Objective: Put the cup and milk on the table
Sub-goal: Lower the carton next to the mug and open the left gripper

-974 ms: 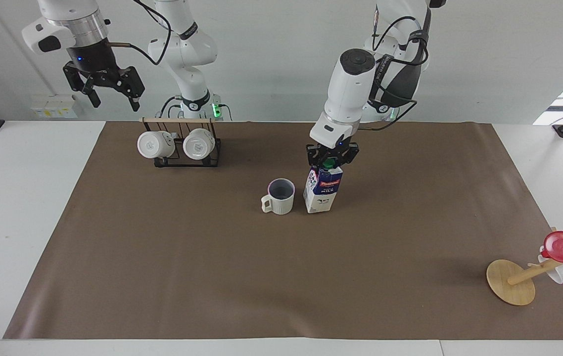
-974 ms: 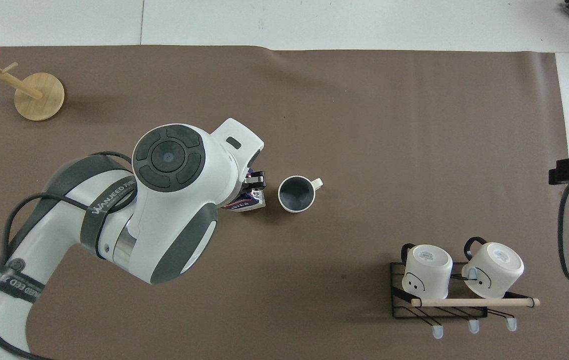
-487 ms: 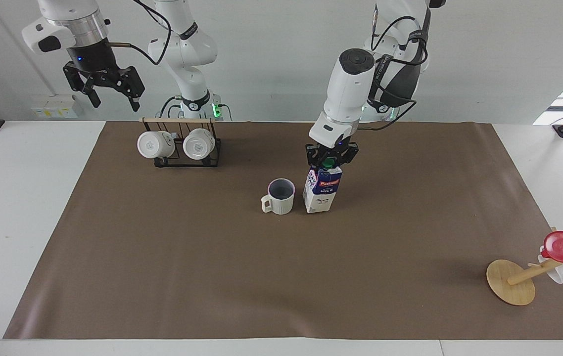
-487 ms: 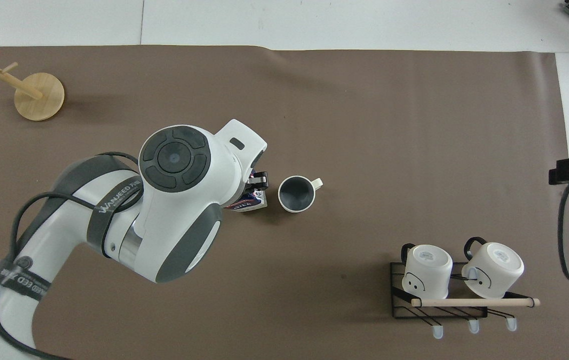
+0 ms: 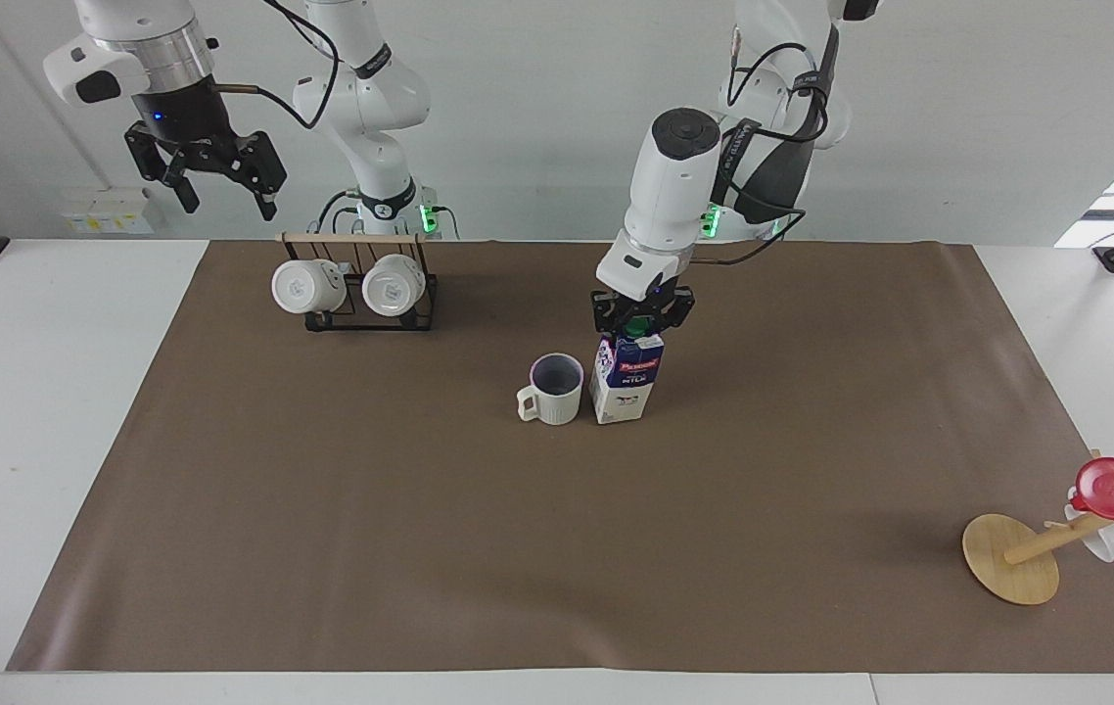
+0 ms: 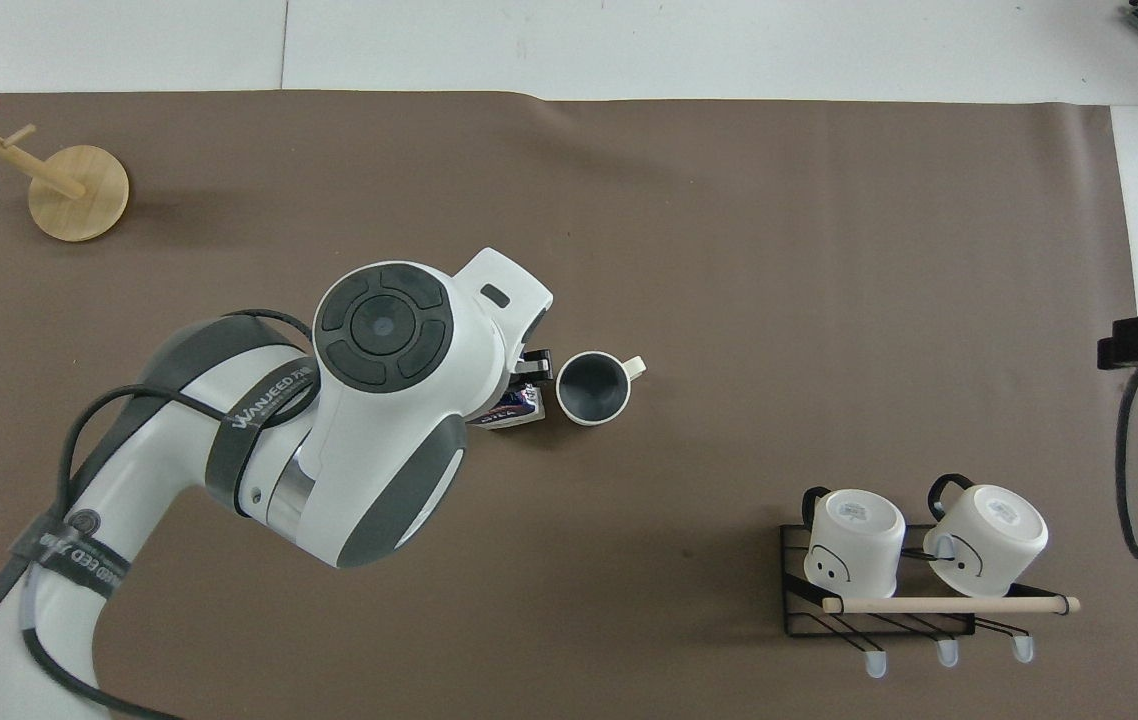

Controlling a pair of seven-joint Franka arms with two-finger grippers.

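The milk [image 5: 626, 382] is gripped at its top by the down-pointed left gripper [image 5: 642, 318] — just beside the cup [image 5: 554, 389]; the right gripper [image 5: 208, 176] is held raised, jaws spread.

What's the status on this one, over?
Left gripper clamped on top of milk, carton upright on the table right beside the cup. Right gripper open, waiting high off to the side of mug rack. Nothing in the way.
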